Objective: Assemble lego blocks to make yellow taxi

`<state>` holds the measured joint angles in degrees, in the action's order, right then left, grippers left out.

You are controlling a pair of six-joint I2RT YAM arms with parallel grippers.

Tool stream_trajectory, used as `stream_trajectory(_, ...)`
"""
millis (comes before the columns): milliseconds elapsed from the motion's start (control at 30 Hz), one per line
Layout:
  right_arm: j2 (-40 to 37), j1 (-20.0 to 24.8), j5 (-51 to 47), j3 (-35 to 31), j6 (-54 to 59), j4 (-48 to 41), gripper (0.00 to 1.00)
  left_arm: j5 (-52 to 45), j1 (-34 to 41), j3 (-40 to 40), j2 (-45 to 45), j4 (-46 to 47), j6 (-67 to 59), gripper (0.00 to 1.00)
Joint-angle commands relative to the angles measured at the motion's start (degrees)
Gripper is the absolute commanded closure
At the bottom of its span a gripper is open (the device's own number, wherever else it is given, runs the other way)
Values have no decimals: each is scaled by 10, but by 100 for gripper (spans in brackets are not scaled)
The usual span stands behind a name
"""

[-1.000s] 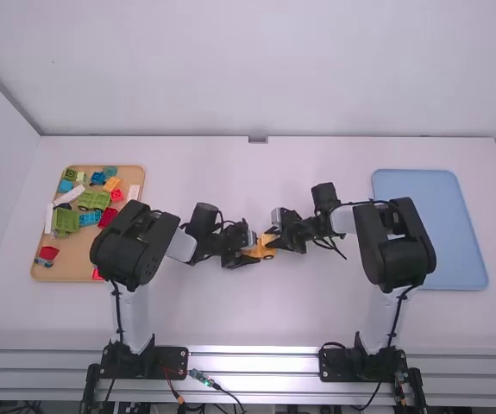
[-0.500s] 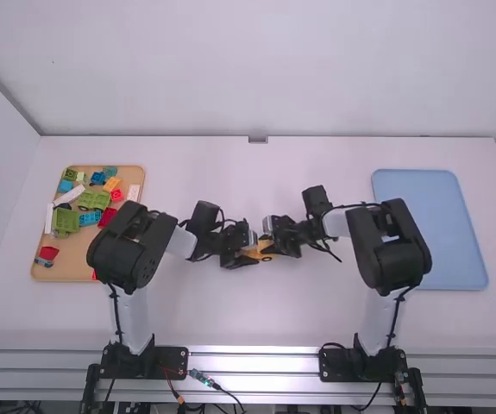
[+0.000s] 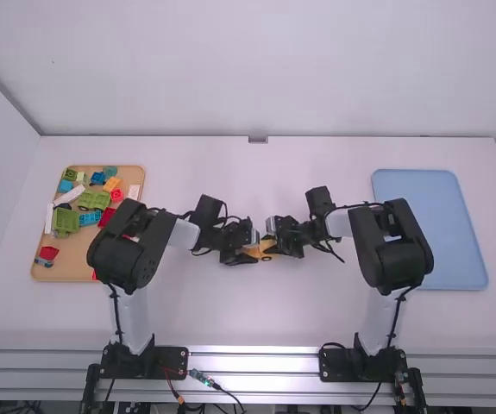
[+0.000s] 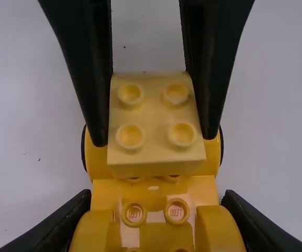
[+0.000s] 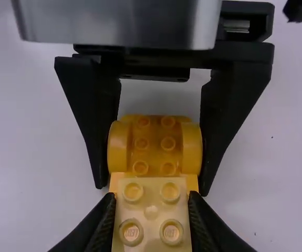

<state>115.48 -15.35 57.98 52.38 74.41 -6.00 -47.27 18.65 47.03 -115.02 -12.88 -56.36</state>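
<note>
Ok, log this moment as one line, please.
left gripper: clamped on yellow car | right gripper: pinching pale block | block at car's end, seating unclear

Well left of the yellow brick vehicle (image 3: pixel 267 249) lies a tan tray (image 3: pixel 77 264) of toy bricks (image 3: pixel 65 222); well right, a blue tray (image 3: pixel 456 228).
</note>
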Motion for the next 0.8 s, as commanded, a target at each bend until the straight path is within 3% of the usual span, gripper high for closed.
stream_trajectory(0,-9,1,7,-7,-7,-1,87,75,3,-33,-31,-14,4,86)
stream_trajectory(267,-9,0,5,-7,-6,0,87,79,3,-80,-31,-107,32,83)
stream_trajectory(767,-9,-1,5,-7,-7,-1,87,79,1,-43,-31,-41,30,85)
